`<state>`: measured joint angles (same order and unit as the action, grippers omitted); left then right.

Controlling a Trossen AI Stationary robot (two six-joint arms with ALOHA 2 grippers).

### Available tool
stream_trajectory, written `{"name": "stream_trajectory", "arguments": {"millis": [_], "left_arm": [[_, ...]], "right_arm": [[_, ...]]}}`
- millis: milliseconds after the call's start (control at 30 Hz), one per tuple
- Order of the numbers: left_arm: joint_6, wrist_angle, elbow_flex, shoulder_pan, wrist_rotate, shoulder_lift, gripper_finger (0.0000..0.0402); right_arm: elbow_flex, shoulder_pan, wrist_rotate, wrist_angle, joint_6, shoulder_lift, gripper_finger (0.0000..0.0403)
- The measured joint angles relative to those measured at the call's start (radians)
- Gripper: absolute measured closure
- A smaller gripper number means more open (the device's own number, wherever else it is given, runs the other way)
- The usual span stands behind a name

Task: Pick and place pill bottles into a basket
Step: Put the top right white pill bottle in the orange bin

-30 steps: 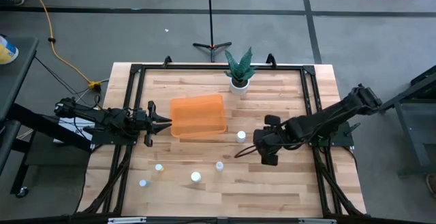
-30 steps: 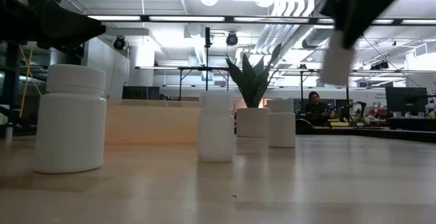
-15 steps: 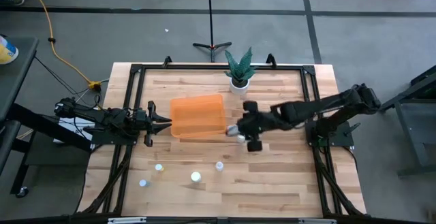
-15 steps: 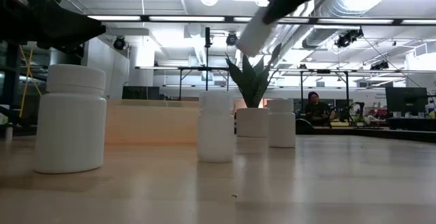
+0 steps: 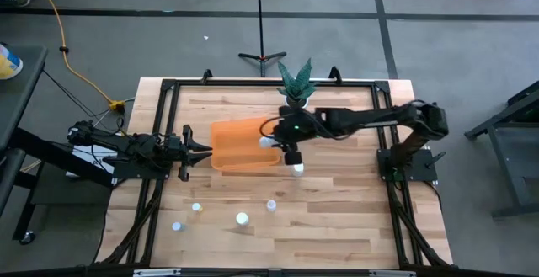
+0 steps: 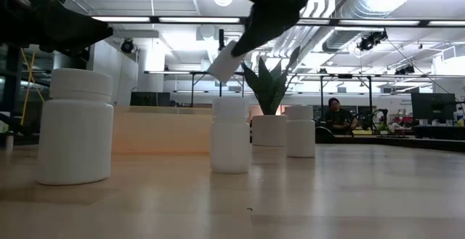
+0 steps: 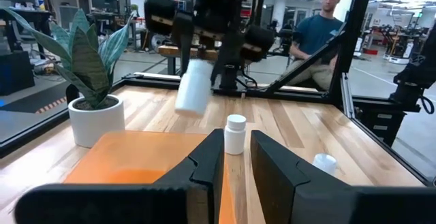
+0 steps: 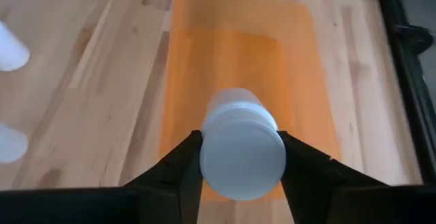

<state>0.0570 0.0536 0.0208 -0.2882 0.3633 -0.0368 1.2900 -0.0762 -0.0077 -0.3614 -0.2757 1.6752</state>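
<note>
Right gripper point(image 8: 240, 157) above basket point(image 5: 244, 142), clamped on a pill bottle point(image 8: 240, 142).
Left gripper point(image 5: 202, 150) waits beside basket, fingers narrowly apart, empty.

Six pill bottles point(image 5: 242, 219): four standing in the table's near part, one by the basket's corner, one held aloft; one orange basket point(image 5: 240, 130); one potted plant point(image 5: 295, 83); two robot arms; one table point(image 5: 337, 218).

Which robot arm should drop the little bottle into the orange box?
The right one. Its gripper is shut on a pill bottle held above the basket, so it likely only needs to let go. The left gripper waits empty beside the basket.
</note>
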Motion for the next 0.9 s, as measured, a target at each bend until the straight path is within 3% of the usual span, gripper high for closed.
{"name": "stream_trajectory", "arguments": {"millis": [433, 733, 900], "left_arm": [[0.000, -0.004, 0.000, 0.000, -0.001, 0.000, 0.0293], [0.000, -0.004, 0.000, 0.000, -0.001, 0.000, 0.0293], [0.000, -0.004, 0.000, 0.000, -0.001, 0.000, 0.0293]], "right_arm": [[0.401, -0.018, -0.045, -0.453, -0.020, 0.297, 0.0242], [0.484, -0.024, -0.072, -0.563, -0.047, 0.410, 0.0251], [0.480, -0.036, -0.080, -0.577, -0.046, 0.415, 0.0236]]}}
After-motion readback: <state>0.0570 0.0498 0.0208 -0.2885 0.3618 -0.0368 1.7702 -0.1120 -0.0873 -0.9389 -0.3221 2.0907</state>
